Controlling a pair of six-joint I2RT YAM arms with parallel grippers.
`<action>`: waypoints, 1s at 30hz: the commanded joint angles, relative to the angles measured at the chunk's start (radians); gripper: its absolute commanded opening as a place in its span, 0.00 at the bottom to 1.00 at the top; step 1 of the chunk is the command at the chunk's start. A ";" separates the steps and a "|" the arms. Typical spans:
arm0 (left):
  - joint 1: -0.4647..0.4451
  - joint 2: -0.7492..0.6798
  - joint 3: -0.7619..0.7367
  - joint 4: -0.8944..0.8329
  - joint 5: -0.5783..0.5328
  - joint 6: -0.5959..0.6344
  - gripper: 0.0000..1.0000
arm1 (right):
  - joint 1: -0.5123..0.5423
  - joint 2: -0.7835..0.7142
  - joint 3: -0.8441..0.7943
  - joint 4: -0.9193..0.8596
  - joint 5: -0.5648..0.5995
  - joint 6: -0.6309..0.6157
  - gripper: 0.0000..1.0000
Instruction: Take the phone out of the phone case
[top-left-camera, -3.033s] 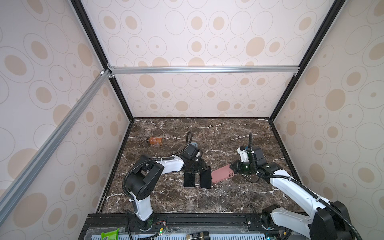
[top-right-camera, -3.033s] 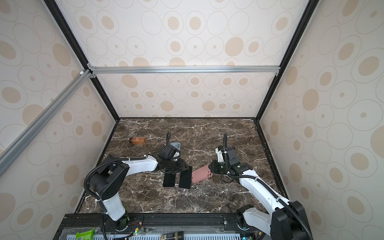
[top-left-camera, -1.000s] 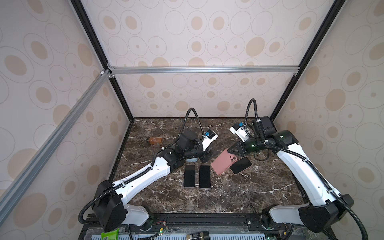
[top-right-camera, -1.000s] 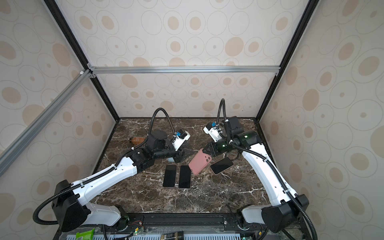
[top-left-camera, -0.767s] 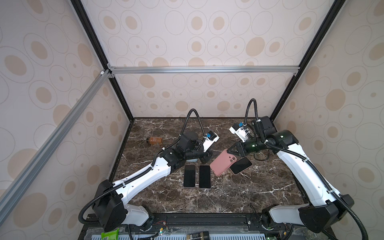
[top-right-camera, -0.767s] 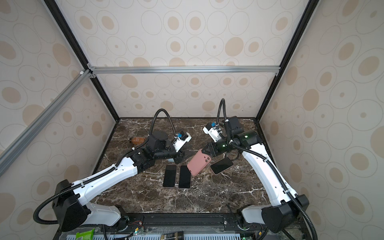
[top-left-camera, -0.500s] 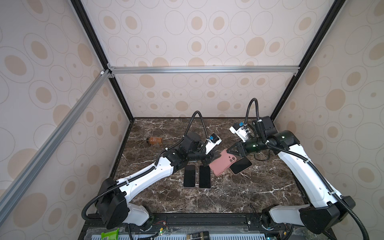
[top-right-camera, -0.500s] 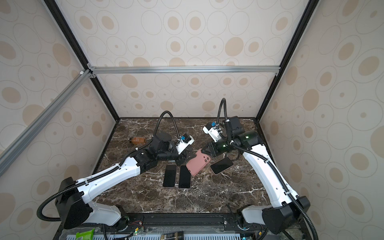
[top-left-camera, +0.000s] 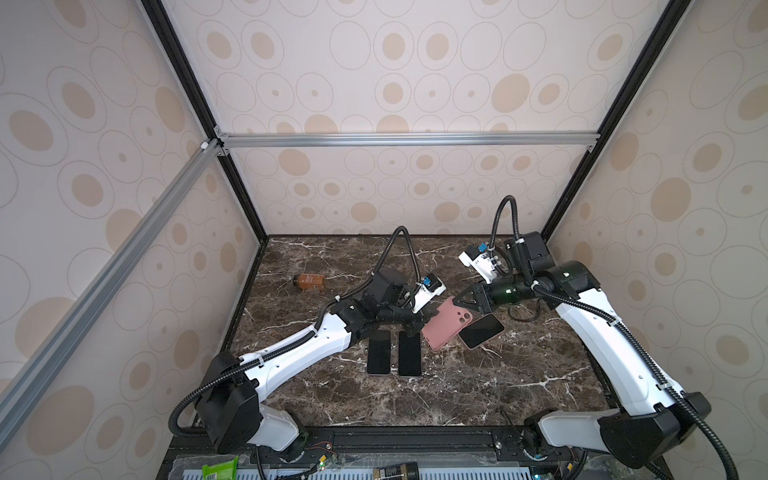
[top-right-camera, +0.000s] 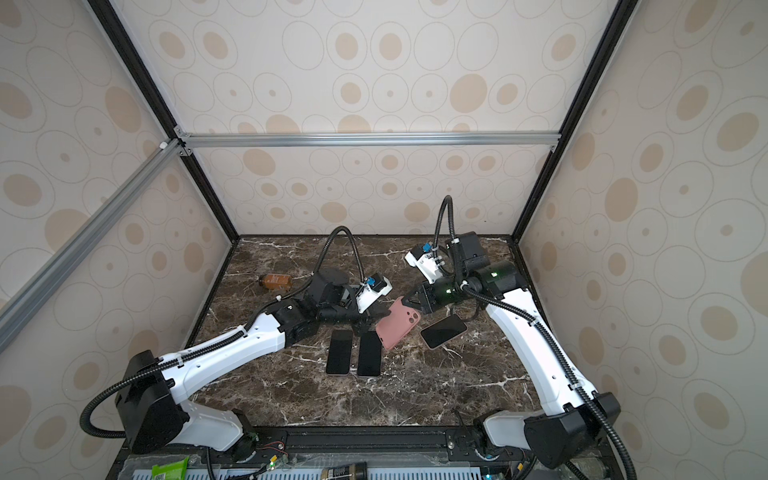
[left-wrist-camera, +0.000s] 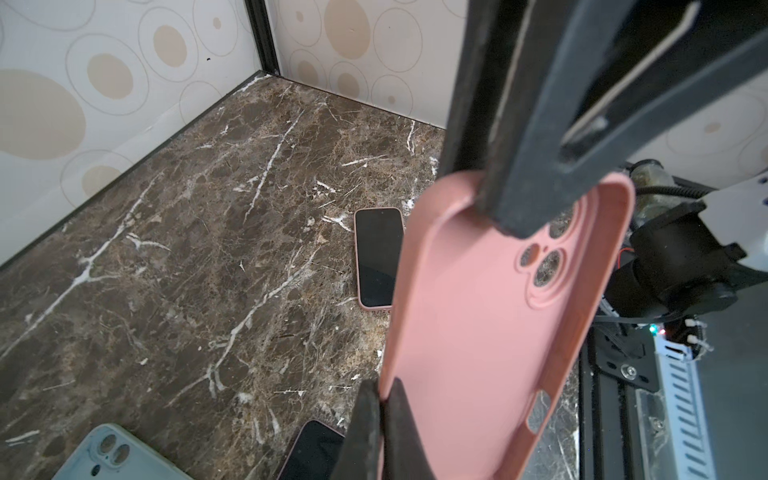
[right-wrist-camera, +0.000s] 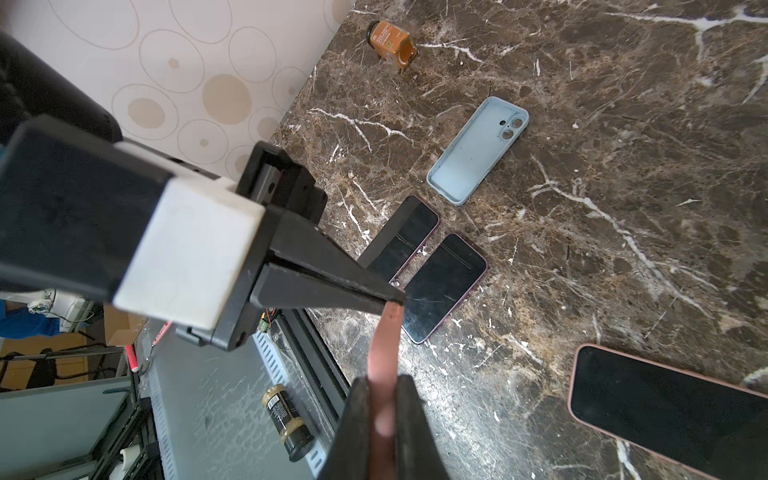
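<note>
- The pink phone case (top-left-camera: 442, 328) (top-right-camera: 397, 328) hangs above the dark marble surface (top-left-camera: 457, 395), tilted, held at its two ends by both arms.
- The left hand (top-left-camera: 419, 322) (top-right-camera: 370, 322) is pressed together on the case's rim at the end away from the lens holes. In the left wrist view its two black fingers (left-wrist-camera: 361, 432) pinch the thin pink wall between them.
- The right hand (top-left-camera: 461, 300) (top-right-camera: 409, 305) pinches the case at the lens end. In the right wrist view its fingers (right-wrist-camera: 409, 428) clamp the pink strip of the case (right-wrist-camera: 384, 349) edge-on.
- In the left wrist view the hollow inner side of the case (left-wrist-camera: 498, 311) faces the camera, and the marble shows through its lens holes.
- The phone (top-left-camera: 481, 331) (top-right-camera: 443, 331) lies flat on the surface, dark screen up, with a pink rim. It sits just beside the case on the right arm's side, outside it and apart from both hands. It also shows in both wrist views (left-wrist-camera: 379, 257) (right-wrist-camera: 673, 407).
- Two dark phones (top-left-camera: 378, 352) (top-left-camera: 409, 353) lie side by side, screens up, near the front of the surface, below the left hand in both top views.
- A light blue case (right-wrist-camera: 478, 149) lies open side up on the surface, beyond the two dark phones in the right wrist view.
- A brown bottle (top-left-camera: 308, 282) (top-right-camera: 275, 281) lies on its side near the left wall, well apart from the rest.
</note>
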 joint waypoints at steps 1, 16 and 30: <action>-0.009 0.005 0.029 -0.012 0.015 0.022 0.01 | -0.004 -0.016 -0.013 0.010 -0.025 -0.015 0.00; -0.007 0.028 0.078 0.019 -0.297 -0.132 0.00 | -0.005 -0.160 -0.140 0.253 0.336 0.126 0.49; 0.054 0.224 0.209 -0.084 -0.460 -0.470 0.00 | 0.092 -0.104 -0.328 0.478 0.635 0.420 0.49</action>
